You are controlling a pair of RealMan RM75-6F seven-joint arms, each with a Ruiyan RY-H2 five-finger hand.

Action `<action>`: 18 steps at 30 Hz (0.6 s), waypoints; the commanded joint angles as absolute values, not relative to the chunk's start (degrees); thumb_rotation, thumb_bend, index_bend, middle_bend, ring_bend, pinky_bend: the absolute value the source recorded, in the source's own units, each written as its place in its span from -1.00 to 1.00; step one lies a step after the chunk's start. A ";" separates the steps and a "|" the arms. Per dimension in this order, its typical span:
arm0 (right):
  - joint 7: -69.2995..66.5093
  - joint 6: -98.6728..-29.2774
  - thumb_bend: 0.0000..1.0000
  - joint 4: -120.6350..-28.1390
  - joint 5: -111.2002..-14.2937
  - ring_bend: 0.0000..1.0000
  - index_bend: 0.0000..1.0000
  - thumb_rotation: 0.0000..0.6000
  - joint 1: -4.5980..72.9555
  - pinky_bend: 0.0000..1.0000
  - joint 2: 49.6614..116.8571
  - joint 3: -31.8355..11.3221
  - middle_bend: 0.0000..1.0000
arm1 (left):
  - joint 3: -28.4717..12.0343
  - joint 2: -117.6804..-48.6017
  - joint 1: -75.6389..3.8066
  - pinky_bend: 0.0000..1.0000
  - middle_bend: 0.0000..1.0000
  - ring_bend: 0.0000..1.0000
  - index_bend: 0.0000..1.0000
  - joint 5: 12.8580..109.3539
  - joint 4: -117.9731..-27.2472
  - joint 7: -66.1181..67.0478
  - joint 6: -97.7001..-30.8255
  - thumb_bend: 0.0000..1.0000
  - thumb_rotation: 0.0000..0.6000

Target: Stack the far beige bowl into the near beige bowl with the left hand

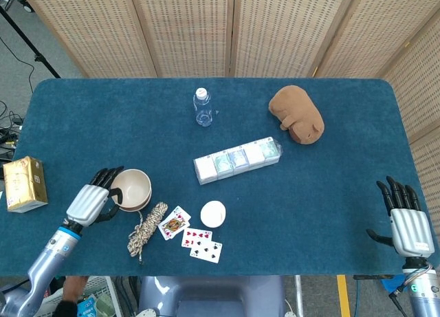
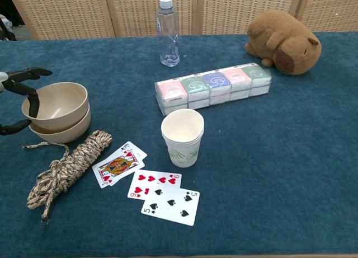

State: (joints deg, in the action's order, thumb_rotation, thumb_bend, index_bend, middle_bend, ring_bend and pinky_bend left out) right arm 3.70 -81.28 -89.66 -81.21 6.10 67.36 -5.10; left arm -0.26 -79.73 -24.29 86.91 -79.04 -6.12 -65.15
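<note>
Two beige bowls sit nested at the near left of the blue table. The upper bowl (image 1: 134,185) (image 2: 56,98) rests tilted inside the lower bowl (image 2: 64,129). My left hand (image 1: 88,203) (image 2: 22,90) is at the bowls' left side; one finger hooks over the upper bowl's rim and the thumb lies below it outside, so it still grips that bowl. The other fingers are close together. My right hand (image 1: 405,221) is held above the table's near right corner, fingers straight and apart, holding nothing.
A coiled rope (image 2: 64,165) lies just in front of the bowls, with playing cards (image 2: 148,185) and a paper cup (image 2: 182,136) to its right. Tissue packs (image 2: 215,87), a water bottle (image 2: 167,31) and a brown plush (image 2: 282,42) stand farther back. A yellow box (image 1: 24,184) sits on the table's left edge.
</note>
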 commanded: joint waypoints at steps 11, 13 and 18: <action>4.30 -81.24 -1.00 -89.75 -81.14 -1.00 -1.00 1.00 6.10 -1.00 67.41 -5.01 -1.00 | 1.73 -78.73 -24.75 -1.00 -1.00 -1.00 -0.94 89.12 -78.84 -11.08 -64.41 -0.08 1.00; 4.49 -81.19 -1.00 -89.83 -81.19 -1.00 -1.00 1.00 6.13 -1.00 67.48 -4.96 -1.00 | 1.65 -78.23 -24.29 -1.00 -1.00 -1.00 -1.00 89.74 -79.10 -11.74 -66.11 -0.09 1.00; 4.46 -81.18 -1.00 -89.96 -81.18 -1.00 -1.00 1.00 6.10 -1.00 67.44 -4.92 -1.00 | 2.29 -76.78 -23.37 -1.00 -1.00 -1.00 -1.00 90.92 -80.15 -12.55 -68.35 -0.09 1.00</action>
State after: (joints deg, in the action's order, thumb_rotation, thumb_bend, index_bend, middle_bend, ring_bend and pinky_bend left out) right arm 4.46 -81.18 -89.97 -81.18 6.11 67.44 -4.92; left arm 1.96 -77.27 -23.72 90.50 -79.70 -12.20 -67.95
